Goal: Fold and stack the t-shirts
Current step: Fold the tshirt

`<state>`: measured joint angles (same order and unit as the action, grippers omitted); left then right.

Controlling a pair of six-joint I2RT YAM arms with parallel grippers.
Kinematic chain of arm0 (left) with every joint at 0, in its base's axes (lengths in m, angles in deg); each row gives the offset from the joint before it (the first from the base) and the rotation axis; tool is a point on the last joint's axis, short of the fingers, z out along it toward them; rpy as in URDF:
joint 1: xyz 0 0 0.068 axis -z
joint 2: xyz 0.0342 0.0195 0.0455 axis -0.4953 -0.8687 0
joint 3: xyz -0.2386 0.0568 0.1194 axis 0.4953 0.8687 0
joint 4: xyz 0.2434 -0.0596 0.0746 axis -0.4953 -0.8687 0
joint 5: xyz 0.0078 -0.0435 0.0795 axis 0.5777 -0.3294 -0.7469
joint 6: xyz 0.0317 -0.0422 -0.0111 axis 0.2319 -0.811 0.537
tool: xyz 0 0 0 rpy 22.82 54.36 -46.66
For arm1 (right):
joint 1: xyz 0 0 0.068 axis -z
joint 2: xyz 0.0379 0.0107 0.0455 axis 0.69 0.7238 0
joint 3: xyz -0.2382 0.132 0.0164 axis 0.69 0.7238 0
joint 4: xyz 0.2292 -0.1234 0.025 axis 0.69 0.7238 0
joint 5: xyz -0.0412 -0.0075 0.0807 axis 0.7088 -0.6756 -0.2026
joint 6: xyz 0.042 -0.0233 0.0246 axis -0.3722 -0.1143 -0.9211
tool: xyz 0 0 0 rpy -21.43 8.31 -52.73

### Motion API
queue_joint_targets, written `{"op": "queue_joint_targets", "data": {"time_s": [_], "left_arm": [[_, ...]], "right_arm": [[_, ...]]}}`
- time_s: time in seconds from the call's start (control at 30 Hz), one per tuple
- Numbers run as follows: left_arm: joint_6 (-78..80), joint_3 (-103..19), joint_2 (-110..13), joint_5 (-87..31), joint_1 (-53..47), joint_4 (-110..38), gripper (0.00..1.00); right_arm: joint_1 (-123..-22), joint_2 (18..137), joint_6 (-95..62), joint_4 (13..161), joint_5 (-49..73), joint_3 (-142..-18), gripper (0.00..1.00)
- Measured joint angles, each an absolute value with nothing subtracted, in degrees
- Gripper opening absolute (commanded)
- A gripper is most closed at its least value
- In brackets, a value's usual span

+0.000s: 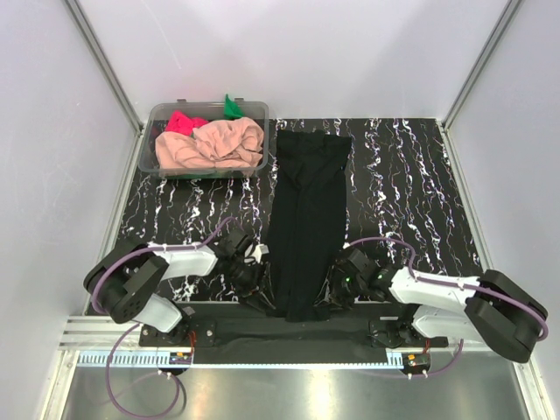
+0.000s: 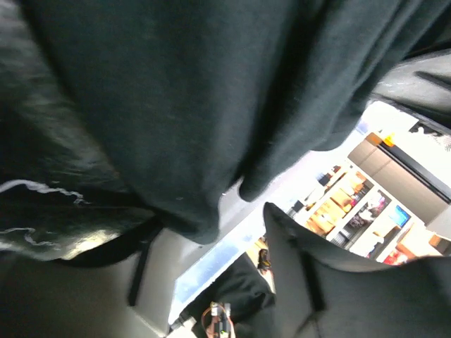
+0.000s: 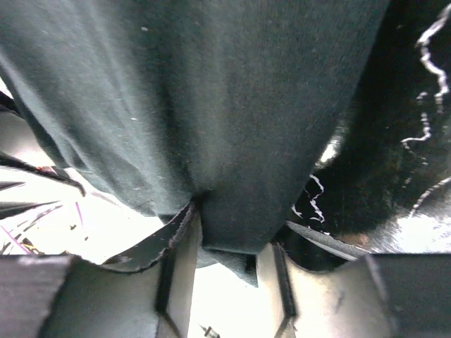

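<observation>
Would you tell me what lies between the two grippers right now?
The near end of the black t-shirt, a long narrow strip, lies between the left gripper and the right gripper, as the top view shows.

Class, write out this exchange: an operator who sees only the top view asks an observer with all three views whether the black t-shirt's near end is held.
Operator: From above I see the black t-shirt folded into a long strip. Is its near hem held on the right side?
Observer: In the right wrist view the hem bunches down between the two right fingers; how tightly, I cannot tell.
Operator: And on the left?
Observer: The left wrist view shows cloth draped overhead, its edge hanging free with bright background beneath. The left fingers do not pinch it yet.
</observation>
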<state>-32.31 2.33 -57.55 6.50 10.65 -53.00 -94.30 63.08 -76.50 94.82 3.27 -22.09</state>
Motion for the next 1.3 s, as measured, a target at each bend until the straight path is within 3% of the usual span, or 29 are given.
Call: {"op": "queue_joint_targets", "data": {"time_s": [0.07,0.13,0.17,0.23,0.27,0.37,0.9,1.3], "left_arm": [[-32.22,2.72,-57.46,6.02,10.63,-52.71,0.46],[-32.24,2.83,-57.29,5.6,10.65,-52.71,0.41],[-32.29,2.85,-57.14,5.27,10.65,-52.73,0.3],[-32.31,3.03,-56.81,4.4,10.65,-52.52,0.22],[-32.27,3.09,-56.68,4.03,10.63,-52.49,0.12],[-32.42,3.14,-56.33,2.96,10.6,-52.54,0.0],[-32.29,2.85,-51.19,-0.26,9.97,-54.66,0.0],[-31.52,-1.74,-47.93,-0.78,8.53,-58.53,0.0]], "right_arm": [[-94.3,61.88,-76.56,95.1,3.99,-21.83,0.39],[-94.3,60.57,-76.47,96.02,4.73,-21.79,0.28],[-94.3,59.85,-76.39,96.61,5.13,-21.75,0.22],[-94.3,58.47,-76.43,97.72,5.8,-21.72,0.07],[-94.3,57.73,-76.43,98.34,5.96,-21.68,0.03],[-94.3,55.96,-76.85,99.52,6.74,-21.29,0.0],[-94.3,51.67,-76.76,104.65,7.53,-21.57,0.0],[-94.3,49.88,-75.47,111.47,10.09,-28.74,0.0]]}}
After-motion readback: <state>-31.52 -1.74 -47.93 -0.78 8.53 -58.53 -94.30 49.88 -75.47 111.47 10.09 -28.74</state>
